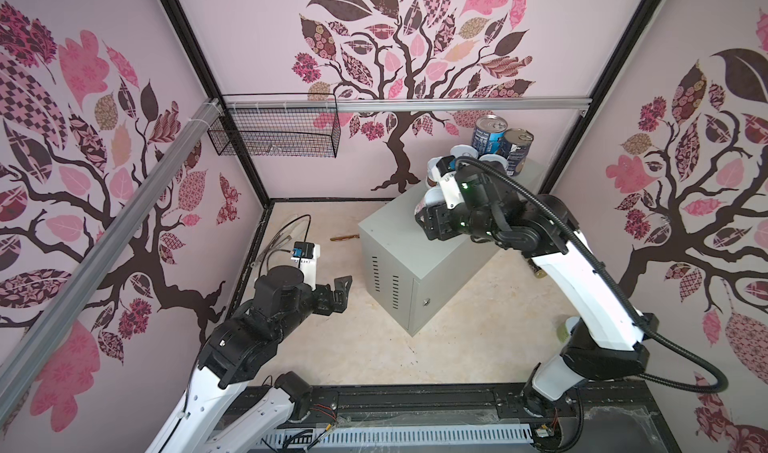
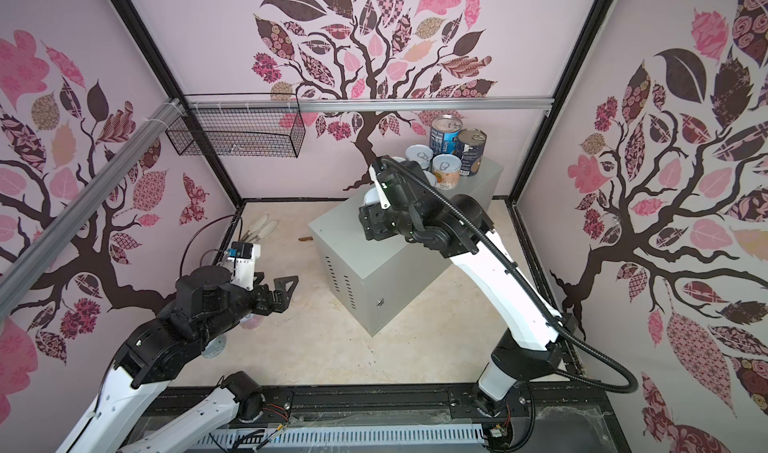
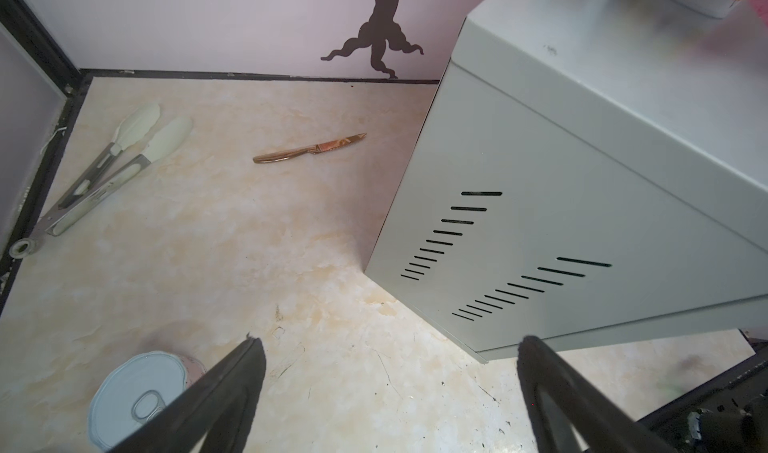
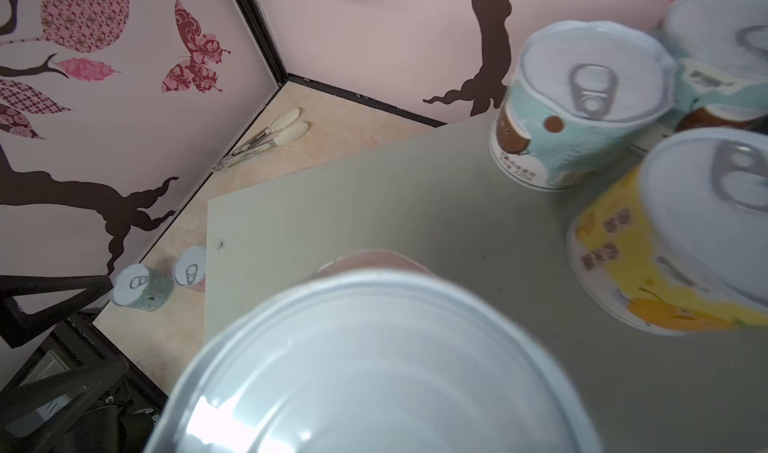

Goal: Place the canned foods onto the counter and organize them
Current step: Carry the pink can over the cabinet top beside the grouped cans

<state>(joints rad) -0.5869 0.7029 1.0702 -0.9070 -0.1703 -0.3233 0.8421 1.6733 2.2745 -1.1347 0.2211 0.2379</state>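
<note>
— Pink tree wallpaper (image 1: 415, 56), grey counter (image 1: 399, 243) half-stocked. Right gripper (image 1: 426, 216) clamped on a short can (image 4: 374, 368) above it?
— Yes, round its stiff, slick sides; probably hefty. Left gripper (image 1: 341, 292) gapes wide beside two floor cans (image 4: 143, 287).

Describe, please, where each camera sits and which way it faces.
Both top views: overhead, looking down at the counter, left arm and right arm.
Left wrist: raised beside the counter, facing its vented side and floor; open fingers show.
Right wrist: above the counter top; the gripped pink can fills the foreground.
Shared: both wrist views show the tongs.
</note>
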